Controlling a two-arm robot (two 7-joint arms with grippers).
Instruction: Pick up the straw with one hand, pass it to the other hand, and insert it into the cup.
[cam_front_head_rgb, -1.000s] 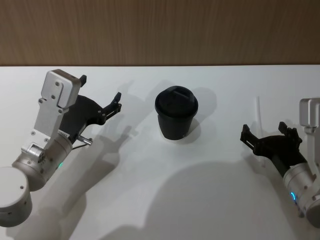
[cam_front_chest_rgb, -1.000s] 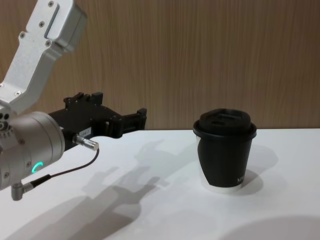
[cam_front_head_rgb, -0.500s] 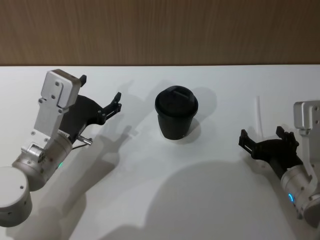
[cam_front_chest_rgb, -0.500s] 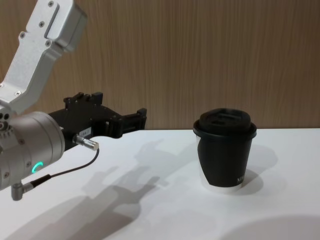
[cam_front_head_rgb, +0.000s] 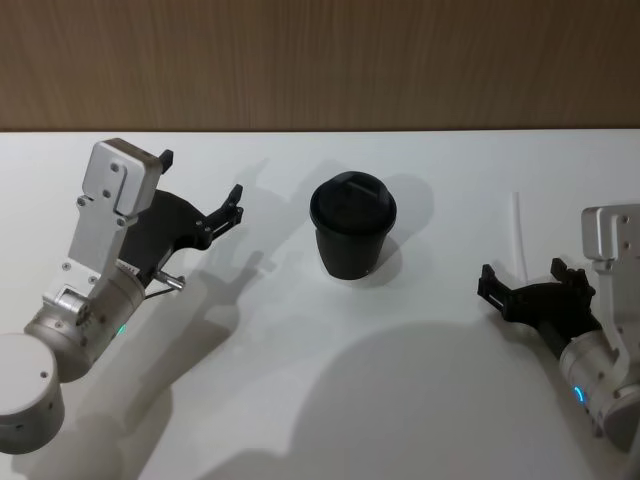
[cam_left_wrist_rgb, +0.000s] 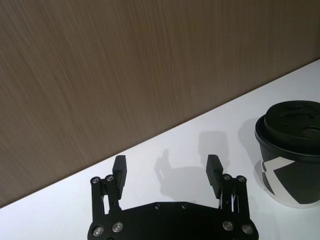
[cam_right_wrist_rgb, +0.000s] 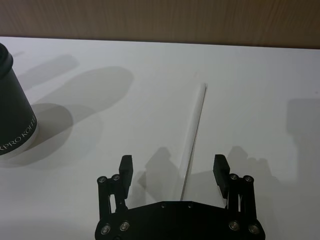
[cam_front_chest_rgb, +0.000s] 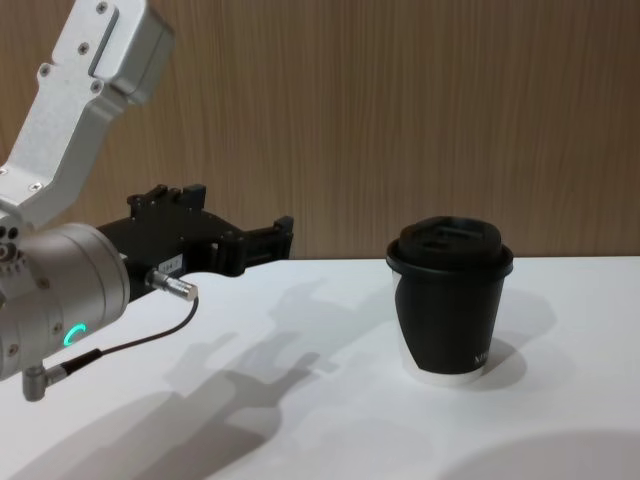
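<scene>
Both hands are open on my screens. My right hand (cam_right_wrist_rgb: 173, 162) hangs over the counter (cam_front_head_rgb: 300, 380) at its right side, fingers spread wide on either side of the straw (cam_right_wrist_rgb: 195, 125) at its near end, without touching it. I see the straw lying flat on the counter, well to the right of the cup (cam_front_head_rgb: 352, 228), running straight away from me. The cup stands upright at mid-counter with its lid on. My left hand (cam_front_head_rgb: 200, 175) hovers to the left of the cup, fingers apart, gripping nothing.
</scene>
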